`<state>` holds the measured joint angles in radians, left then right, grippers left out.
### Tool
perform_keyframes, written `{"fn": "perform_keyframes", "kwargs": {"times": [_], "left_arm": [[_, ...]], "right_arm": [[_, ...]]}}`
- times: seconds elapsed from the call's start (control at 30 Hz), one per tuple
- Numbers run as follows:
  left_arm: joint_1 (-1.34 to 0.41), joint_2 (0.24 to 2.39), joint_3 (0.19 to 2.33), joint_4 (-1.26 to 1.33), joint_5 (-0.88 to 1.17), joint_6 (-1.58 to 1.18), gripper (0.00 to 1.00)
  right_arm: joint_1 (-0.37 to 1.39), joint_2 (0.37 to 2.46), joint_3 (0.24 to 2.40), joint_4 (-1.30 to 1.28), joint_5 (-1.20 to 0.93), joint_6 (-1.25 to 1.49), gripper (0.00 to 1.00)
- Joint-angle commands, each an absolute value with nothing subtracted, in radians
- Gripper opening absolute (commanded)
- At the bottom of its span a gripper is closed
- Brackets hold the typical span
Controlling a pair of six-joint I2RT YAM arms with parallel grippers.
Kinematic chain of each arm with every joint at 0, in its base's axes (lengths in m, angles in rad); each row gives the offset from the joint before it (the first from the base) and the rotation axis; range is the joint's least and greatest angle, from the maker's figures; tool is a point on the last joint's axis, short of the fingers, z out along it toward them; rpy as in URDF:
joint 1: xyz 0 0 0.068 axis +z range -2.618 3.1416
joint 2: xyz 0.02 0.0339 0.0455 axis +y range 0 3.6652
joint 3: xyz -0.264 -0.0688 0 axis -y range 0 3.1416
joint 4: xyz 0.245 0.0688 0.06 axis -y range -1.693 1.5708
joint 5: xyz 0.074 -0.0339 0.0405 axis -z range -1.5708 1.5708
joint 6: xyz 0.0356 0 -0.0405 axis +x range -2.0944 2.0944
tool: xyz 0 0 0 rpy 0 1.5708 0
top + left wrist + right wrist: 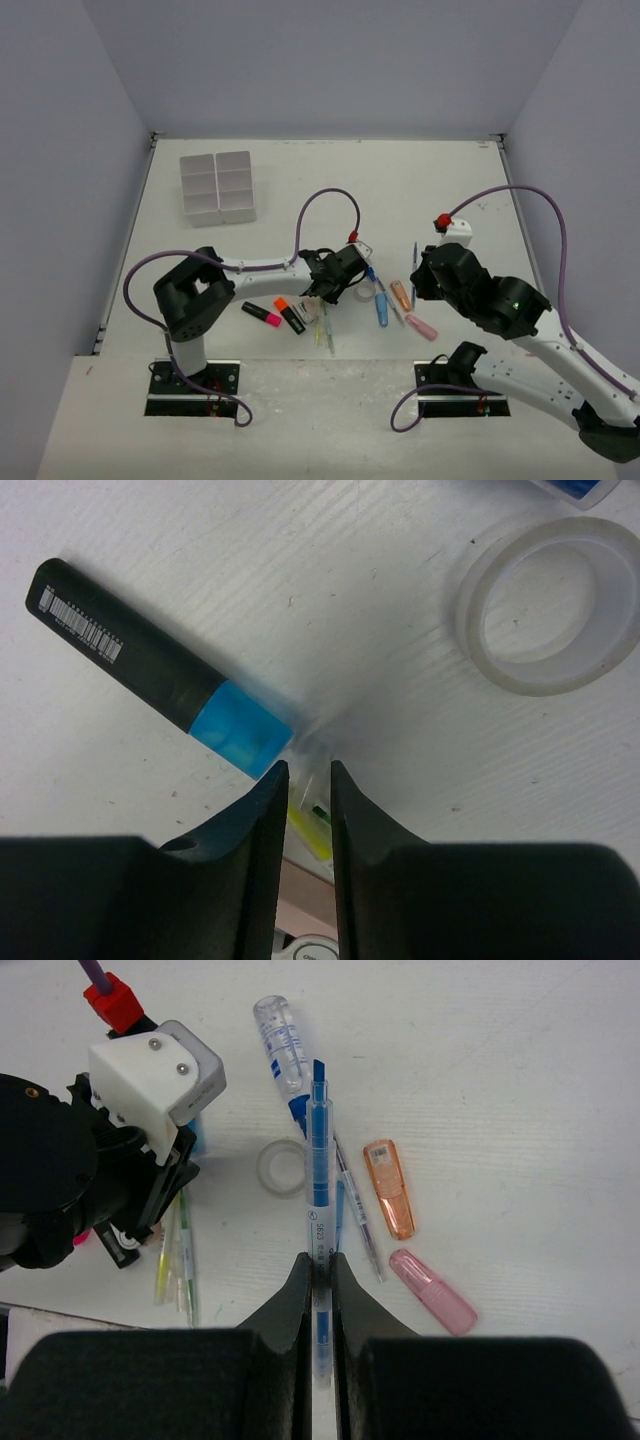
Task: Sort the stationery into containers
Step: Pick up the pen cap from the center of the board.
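My right pincer (320,1260) is clamped on a slim translucent blue plastic pen (318,1160), which points out over the matte white counter (520,1080). My left pincer (305,770) stands narrowly parted around a thin clear-and-yellow pen (310,832) (gripped or merely straddled, I cannot tell). It is just beside a stubby black highlighter with a glossy blue end (150,665) and near a clear tape ring (548,605). The white-grey six-compartment plastic tray (218,187) sits well apart, far left.
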<state>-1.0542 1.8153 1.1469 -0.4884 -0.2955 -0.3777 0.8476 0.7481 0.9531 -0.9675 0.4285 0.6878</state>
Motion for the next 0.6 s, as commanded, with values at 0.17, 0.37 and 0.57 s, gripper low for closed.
{"fn": "perform_keyframes", "kwargs": {"times": [0.17,0.37,0.57], "left_arm": [[-1.052,1.871,1.138,-0.441,-0.285,-0.352,0.24],[-1.049,1.903,1.148,-0.440,-0.288,-0.353,0.10],[-1.039,1.909,1.162,-0.451,-0.290,-0.360,0.00]], "right_arm": [[0.845,0.770,0.966,-0.934,0.422,0.673,0.00],[0.845,0.751,0.945,-0.916,0.406,0.675,0.00],[0.845,0.742,0.913,-0.902,0.409,0.686,0.00]]}}
